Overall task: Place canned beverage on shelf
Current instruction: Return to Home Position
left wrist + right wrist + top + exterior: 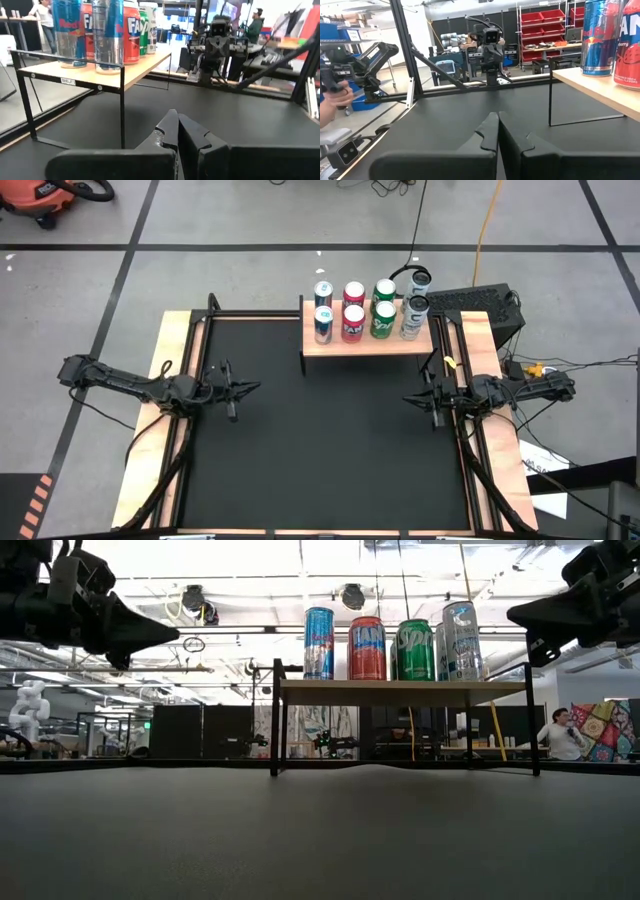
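Grey floor (250, 220) crossed by black lines (200, 248) — red bins (540, 17), possibly shelved, behind.

Small wood-topped, black-legged shelf (365, 346), loaded.
Upright in two rows of four: blue cans (322, 323), red cans (352, 322), green cans (382, 318), silver cans (412, 315).

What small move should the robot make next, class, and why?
Probably none beyond parking: all eight cans stand upright on the shelf, while the left claw and right claw are shut and empty, at opposite sides of the table.
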You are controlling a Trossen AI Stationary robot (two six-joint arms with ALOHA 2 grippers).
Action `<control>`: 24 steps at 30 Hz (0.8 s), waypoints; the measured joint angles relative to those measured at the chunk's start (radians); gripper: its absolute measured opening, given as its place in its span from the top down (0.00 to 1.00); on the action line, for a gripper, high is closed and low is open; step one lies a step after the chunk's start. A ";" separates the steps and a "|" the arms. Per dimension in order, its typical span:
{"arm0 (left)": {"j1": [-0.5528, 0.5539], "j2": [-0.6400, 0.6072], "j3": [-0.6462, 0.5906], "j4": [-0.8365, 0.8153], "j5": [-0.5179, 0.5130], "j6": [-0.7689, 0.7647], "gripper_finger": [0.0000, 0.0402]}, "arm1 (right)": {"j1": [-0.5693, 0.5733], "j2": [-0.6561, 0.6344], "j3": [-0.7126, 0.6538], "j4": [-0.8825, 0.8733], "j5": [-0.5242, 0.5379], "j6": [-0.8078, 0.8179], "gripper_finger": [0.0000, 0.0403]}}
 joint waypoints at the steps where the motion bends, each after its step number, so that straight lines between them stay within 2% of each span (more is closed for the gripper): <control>1: 0.000 -0.005 0.001 0.012 -0.003 -0.008 0.98 | 0.000 0.000 0.000 -0.002 0.000 0.000 1.00; 4: -0.003 -0.042 0.002 0.120 0.012 0.030 0.98 | 0.000 0.000 0.000 -0.008 -0.003 0.000 1.00; 6: -0.008 -0.092 0.003 0.129 0.023 0.064 0.98 | 0.000 0.000 0.000 -0.008 -0.005 0.000 1.00; 13: -0.011 -0.287 -0.002 -0.073 -0.003 0.081 0.98 | 0.000 0.002 0.000 -0.008 -0.005 -0.002 1.00; 19: -0.011 -0.441 -0.003 -0.245 -0.017 0.086 0.98 | 0.000 0.002 0.000 -0.008 -0.007 -0.070 1.00; 24: -0.011 -0.459 -0.003 -0.316 -0.054 0.106 0.98 | 0.000 0.004 0.000 -0.008 -0.007 -0.068 1.00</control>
